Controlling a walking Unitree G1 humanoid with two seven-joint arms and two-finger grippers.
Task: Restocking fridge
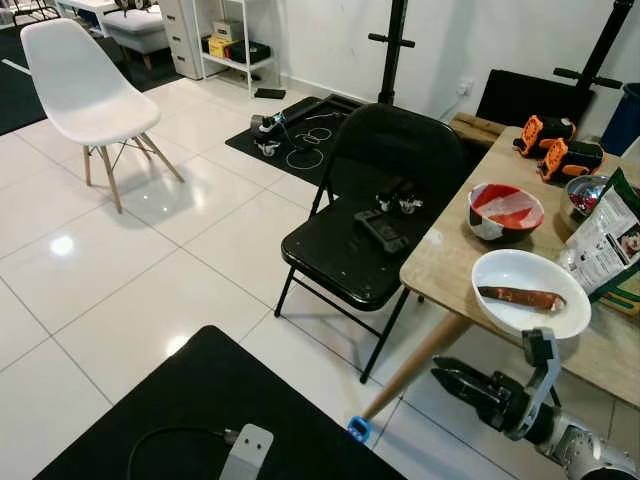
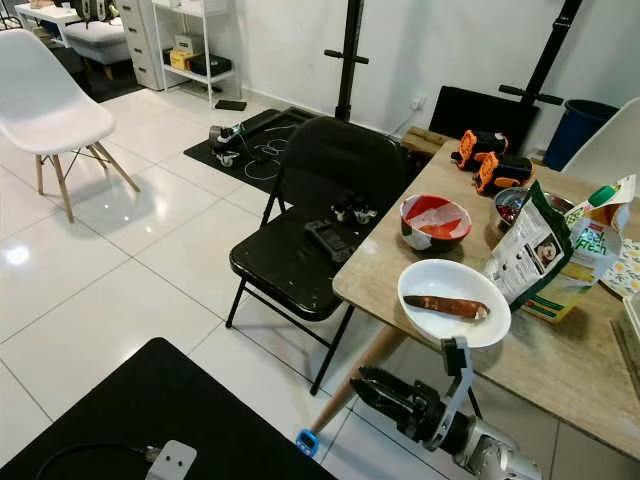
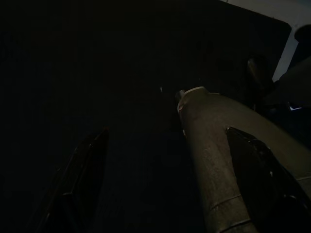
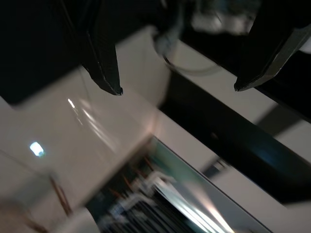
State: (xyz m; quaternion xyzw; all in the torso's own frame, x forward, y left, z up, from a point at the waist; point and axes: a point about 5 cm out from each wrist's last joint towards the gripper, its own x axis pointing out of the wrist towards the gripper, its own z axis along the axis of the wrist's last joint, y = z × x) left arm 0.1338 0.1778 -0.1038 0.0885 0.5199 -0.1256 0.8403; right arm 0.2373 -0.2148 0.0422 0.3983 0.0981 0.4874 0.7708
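A brown sweet potato [image 1: 520,297] lies in a white bowl [image 1: 500,270] near the front edge of the wooden table [image 1: 445,262]. Behind it stand a red and white bowl [image 1: 505,211], a snack bag [image 2: 527,252] and a green carton [image 2: 580,262]. My right gripper [image 1: 440,372] hangs below the table edge, under the white bowl, pointing left. In the right wrist view its fingers [image 4: 104,63] are apart with nothing between them. The dark left wrist view shows my left gripper [image 3: 170,160] with its fingers [image 3: 80,167] spread beside a grey rounded part.
A black folding chair [image 1: 365,250] holding small black gadgets stands against the table's left side. The table leg [image 1: 415,365] slants down to a blue gadget. A black surface [image 1: 200,410] with a cable lies in front of me. A white chair [image 1: 80,85] stands far left.
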